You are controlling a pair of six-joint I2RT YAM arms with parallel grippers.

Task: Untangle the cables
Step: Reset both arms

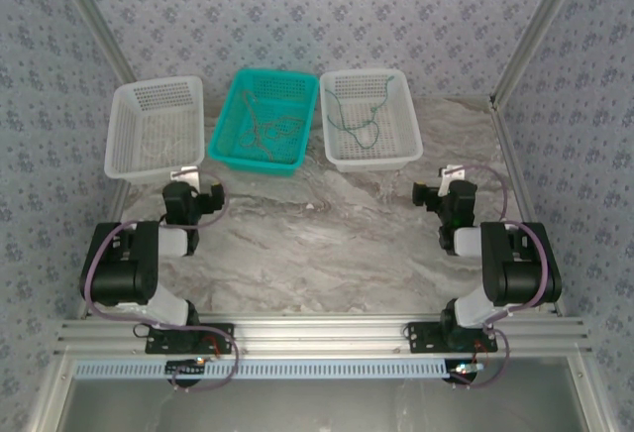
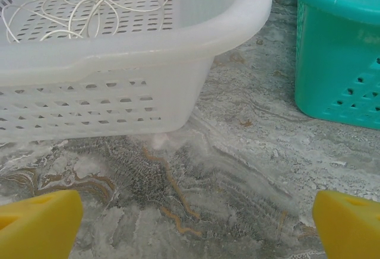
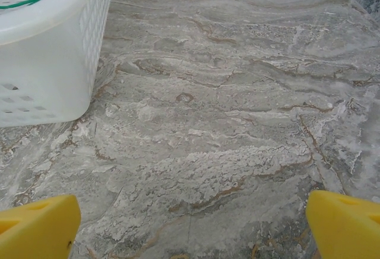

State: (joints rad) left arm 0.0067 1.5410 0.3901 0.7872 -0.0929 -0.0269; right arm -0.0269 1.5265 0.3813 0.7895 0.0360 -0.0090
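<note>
Ahead, a teal basket [image 1: 254, 163] of cables [image 1: 267, 128] sits between two white baskets [image 1: 371, 162].

Far across the marble-look table [image 1: 327, 244], in a row: a white perforated plastic basket [image 1: 117, 135] left, a teal plastic basket [image 1: 256, 162] middle, a second white perforated basket [image 1: 371, 160] right. Pale thin cables [image 2: 83, 0] lie in the left, reddish-brown cables [image 1: 265, 133] in the middle, a green cable [image 1: 359, 120] in the right.

A left white basket [image 1: 149, 168], a teal basket [image 1: 253, 162] and a right white basket [image 1: 372, 160] stand side by side on the marble-patterned table [image 1: 327, 244], before floral-papered walls [image 1: 297, 6].
</note>
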